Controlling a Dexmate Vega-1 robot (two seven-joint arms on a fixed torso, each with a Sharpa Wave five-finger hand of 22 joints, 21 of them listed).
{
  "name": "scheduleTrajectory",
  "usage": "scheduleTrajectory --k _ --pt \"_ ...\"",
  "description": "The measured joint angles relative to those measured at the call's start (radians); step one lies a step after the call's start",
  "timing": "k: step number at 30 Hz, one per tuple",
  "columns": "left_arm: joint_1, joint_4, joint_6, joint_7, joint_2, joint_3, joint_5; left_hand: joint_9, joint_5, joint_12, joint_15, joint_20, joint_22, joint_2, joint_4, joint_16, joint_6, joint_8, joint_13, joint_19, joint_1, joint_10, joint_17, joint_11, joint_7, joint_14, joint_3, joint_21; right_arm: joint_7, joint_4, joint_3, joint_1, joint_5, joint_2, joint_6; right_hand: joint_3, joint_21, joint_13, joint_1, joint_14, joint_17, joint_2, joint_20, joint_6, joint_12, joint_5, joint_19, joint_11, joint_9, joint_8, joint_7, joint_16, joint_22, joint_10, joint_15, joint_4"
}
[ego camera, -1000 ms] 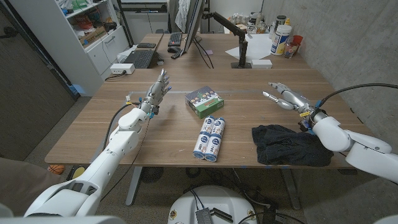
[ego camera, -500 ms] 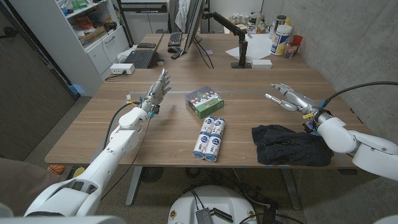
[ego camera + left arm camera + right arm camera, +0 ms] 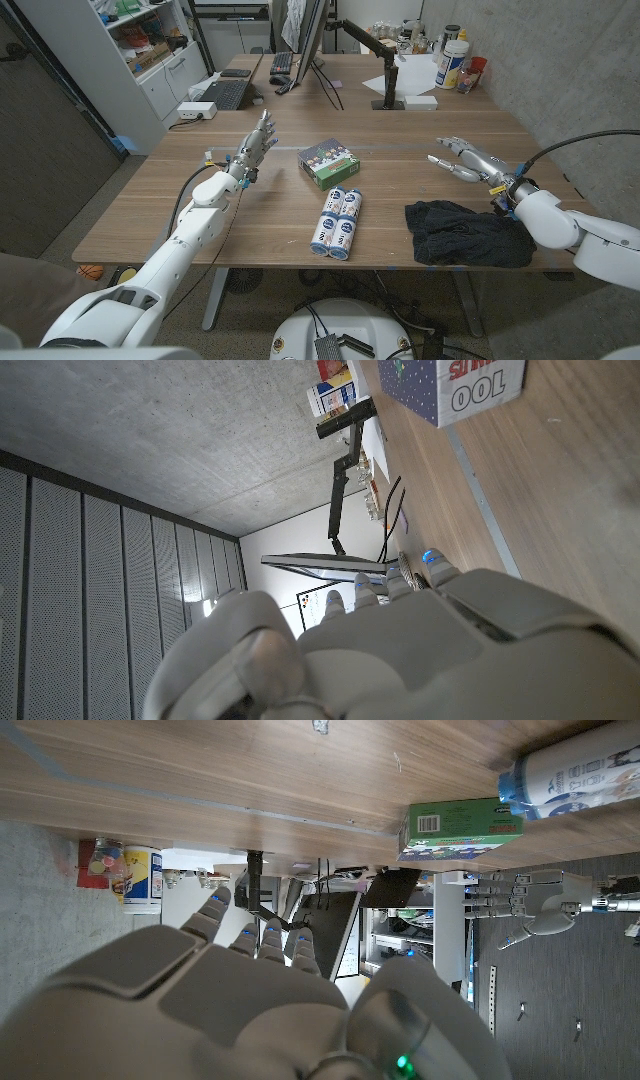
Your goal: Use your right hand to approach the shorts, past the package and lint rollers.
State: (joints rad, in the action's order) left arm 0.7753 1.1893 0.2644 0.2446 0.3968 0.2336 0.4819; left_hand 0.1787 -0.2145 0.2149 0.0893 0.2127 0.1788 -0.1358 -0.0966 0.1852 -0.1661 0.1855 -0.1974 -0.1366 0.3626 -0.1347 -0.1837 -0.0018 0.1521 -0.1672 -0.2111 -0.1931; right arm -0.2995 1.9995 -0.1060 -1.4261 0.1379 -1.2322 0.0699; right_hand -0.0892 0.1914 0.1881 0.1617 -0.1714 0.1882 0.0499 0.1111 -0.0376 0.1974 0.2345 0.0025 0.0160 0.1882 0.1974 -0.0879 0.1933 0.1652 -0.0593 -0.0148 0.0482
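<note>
Dark shorts (image 3: 465, 233) lie crumpled near the table's front edge on the right. My right hand (image 3: 462, 158) hovers open a little beyond them, fingers apart and pointing toward the table's middle, holding nothing. A green package (image 3: 328, 161) sits mid-table, also seen as the green package (image 3: 462, 825) in the right wrist view. Two white and blue lint rollers (image 3: 337, 222) lie side by side in front of it, one end of the lint rollers (image 3: 580, 769) showing in the right wrist view. My left hand (image 3: 255, 143) is raised open at the left, fingers spread.
A monitor (image 3: 312, 35), keyboard (image 3: 283, 62), laptop (image 3: 222, 94), desk arm mount (image 3: 385, 95) and bottles (image 3: 452, 58) crowd the table's far side. A shelf unit (image 3: 150, 60) stands at left and a concrete wall at right. Bare wood (image 3: 390, 190) lies between package and shorts.
My right hand has drifted slightly right and toward the front edge, closer to the shorts. The left hand and the objects have stayed put.
</note>
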Motion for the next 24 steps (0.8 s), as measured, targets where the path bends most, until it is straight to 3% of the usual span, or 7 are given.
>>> scheduleTrajectory --k 24 --pt "-0.022 -0.018 0.002 0.004 -0.004 0.011 -0.008 0.0 0.0 0.0 0.0 0.0 0.0 0.0 0.0 0.0 0.0 0.0 0.0 0.0 0.0 0.0 0.0 0.0 0.0 0.0 0.0 0.0 0.053 0.008 0.091 -0.093 0.032 -0.016 -0.023 0.0 0.0 0.0 0.0 0.0 0.0 0.0 0.003 -0.007 0.0 0.0 -0.011 -0.004 0.0 0.0 -0.007 0.0 0.0 -0.004 0.0 0.0"
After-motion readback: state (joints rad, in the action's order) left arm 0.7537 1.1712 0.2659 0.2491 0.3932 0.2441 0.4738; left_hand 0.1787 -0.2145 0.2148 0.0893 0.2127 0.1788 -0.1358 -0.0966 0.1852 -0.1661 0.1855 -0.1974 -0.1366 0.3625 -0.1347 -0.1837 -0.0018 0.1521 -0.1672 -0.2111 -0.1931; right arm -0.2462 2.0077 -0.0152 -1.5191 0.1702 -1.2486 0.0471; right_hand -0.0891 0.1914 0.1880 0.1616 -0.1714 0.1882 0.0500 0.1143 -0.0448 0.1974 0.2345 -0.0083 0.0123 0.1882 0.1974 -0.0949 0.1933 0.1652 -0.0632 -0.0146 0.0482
